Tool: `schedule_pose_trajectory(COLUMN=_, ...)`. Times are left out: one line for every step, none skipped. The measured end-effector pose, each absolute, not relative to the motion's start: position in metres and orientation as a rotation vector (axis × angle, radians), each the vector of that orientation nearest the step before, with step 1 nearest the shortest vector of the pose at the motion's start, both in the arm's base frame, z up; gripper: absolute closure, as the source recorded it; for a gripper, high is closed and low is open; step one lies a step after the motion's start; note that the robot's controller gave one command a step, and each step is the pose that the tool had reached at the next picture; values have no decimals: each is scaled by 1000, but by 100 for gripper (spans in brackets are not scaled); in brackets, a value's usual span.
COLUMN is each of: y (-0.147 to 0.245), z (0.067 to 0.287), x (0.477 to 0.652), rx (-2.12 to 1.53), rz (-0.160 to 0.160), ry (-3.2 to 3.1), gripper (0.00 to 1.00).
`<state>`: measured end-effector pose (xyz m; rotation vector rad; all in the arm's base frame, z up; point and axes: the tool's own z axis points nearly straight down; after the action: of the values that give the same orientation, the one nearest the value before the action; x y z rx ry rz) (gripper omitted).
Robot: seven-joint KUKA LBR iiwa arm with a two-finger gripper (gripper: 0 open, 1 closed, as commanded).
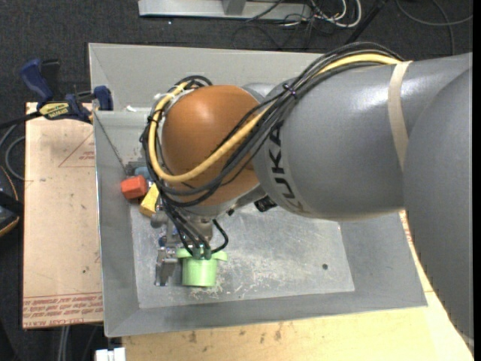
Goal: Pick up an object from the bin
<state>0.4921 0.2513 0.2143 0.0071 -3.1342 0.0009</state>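
grey metal is seen nearest, in the sloped front wall of the bin [248, 310], and just behind it the flat floor [301, 262] is marked with pale scratches. on that floor, in its front left part and close to the front edge, a short light-green cylinder [199, 271] is found. the claw [179, 256] is set low over the cylinder's upper left side, and the two appear to touch. whether the cylinder is gripped cannot be told. whether the claw is spread or pressed together cannot be told either, since its lower end is covered by the wrist and by a bunch of dark and green wires [197, 243]. a dull metal part of the claw is seen just left of the cylinder, down near the floor.

further back, beside the left wall, a yellow piece [149, 199] is seen, with a red-orange block [134, 187] touching it from behind. the yellow piece is partly hidden by the wrist. above them the rounded orange cover [199, 145] on the wrist is seen, wrapped by black and yellow cables [225, 156]. the thick grey arm [361, 141] is stretched in from the right, and the middle and back of the bin are covered by it.
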Motion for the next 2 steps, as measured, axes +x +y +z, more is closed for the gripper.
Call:
schedule_pose_trajectory(y=166, z=72, x=511, rx=-105, rz=-11, ry=-3146, gripper=0)
schedule_pose_trajectory(y=168, z=78, x=513, rx=-100, rz=-12, ry=-3152, gripper=100)
